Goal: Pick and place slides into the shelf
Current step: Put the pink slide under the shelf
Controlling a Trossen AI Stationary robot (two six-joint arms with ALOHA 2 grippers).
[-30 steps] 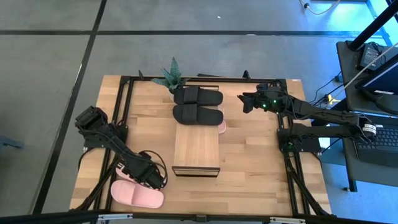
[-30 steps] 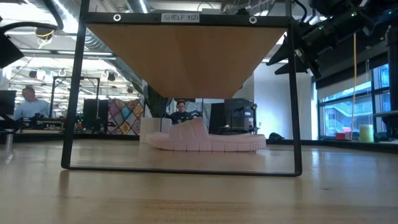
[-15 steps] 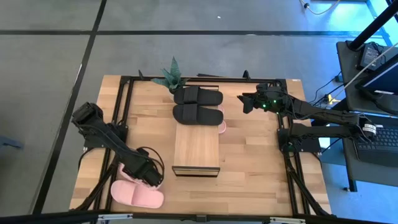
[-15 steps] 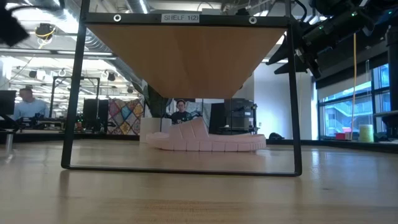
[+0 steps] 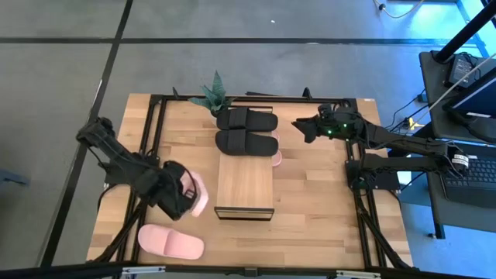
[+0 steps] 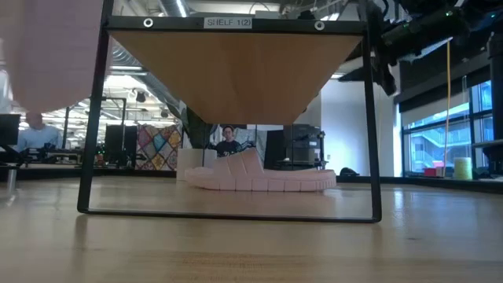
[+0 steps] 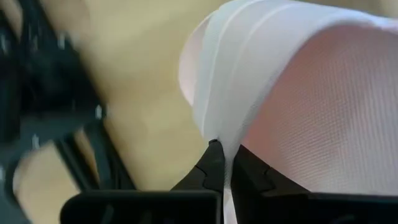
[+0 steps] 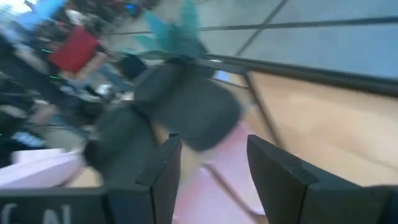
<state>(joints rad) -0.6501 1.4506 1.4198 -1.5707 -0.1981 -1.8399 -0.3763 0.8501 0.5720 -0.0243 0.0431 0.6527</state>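
Observation:
My left gripper (image 5: 183, 195) is shut on a pale pink slide (image 5: 198, 194), held above the table just left of the shelf (image 5: 245, 184). The slide shows as a pink blur (image 6: 47, 55) in the low view. A second pink slide (image 5: 170, 242) lies on its sole near the front left corner. A third pink one (image 6: 259, 177) lies on the table behind the shelf's frame. Two black slides (image 5: 246, 130) lie side by side at the shelf's far end. My right gripper (image 5: 302, 129) hovers open just right of them. My left gripper pinches a thin edge of the pink slide (image 7: 219, 127) between its two shut fingers (image 7: 211, 163); which part of the slide that edge belongs to, I cannot tell. The slide is lifted clear of the table and reaches from the fingers toward the shelf.
A small potted plant (image 5: 212, 96) stands at the far edge beside the black slides. Dark frame rails (image 5: 153, 139) run along both sides of the table. Bare wood (image 5: 318, 194) lies right of the shelf. People sit in the room beyond the table.
My left gripper has shut on the pink slide at the near left and raised it clear of the table, carrying it toward the far edge and the shelf. The other pink slide at the front stays put. My right gripper has edged slightly toward the black slides.

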